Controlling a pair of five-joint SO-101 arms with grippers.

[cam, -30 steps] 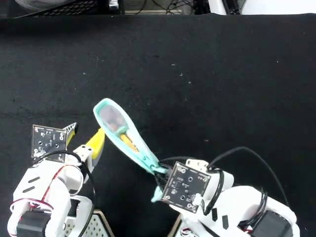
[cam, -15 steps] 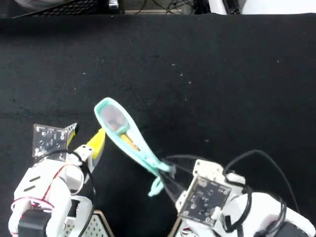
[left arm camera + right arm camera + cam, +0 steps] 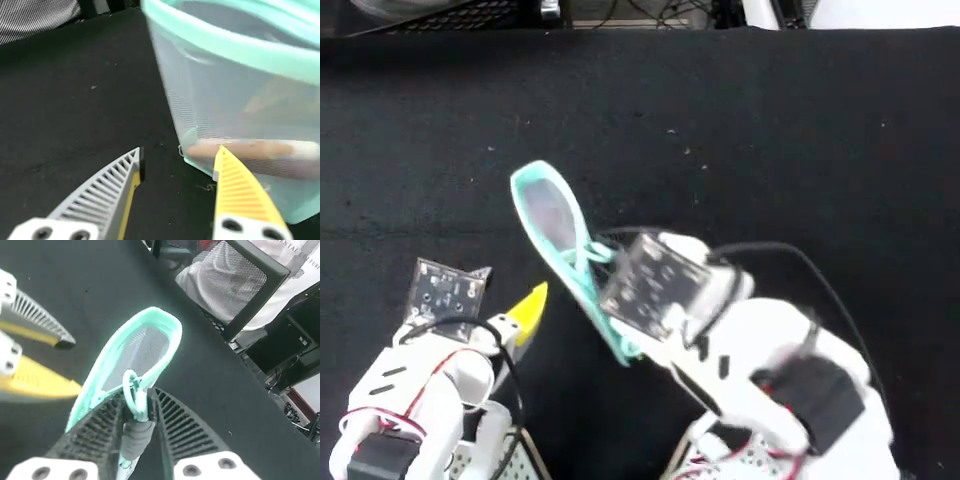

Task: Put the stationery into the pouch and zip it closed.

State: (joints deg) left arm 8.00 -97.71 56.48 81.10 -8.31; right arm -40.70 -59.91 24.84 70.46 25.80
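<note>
The mint-trimmed mesh pouch [image 3: 552,225] stands on edge on the black table, running from the far left toward the near middle. In the left wrist view an orange pen-like item [image 3: 250,149] lies inside the pouch [image 3: 235,100]. My right gripper [image 3: 136,399] is shut on the mint zipper pull ring [image 3: 131,390] on top of the pouch [image 3: 145,342], about midway along it [image 3: 586,256]. My left gripper [image 3: 177,155] is open close beside the pouch's near corner, with its yellow finger [image 3: 530,308] at the mesh wall.
The black table cloth [image 3: 770,150] stretches wide to the far side and right. A mesh chair back [image 3: 235,280] stands beyond the table. The left arm's fingers [image 3: 35,320] sit close to the pouch's side.
My right arm has swung from the pouch's near end toward its far end with the zipper pull in its grip. The pouch tilted and shifted. The left gripper moved slightly right.
</note>
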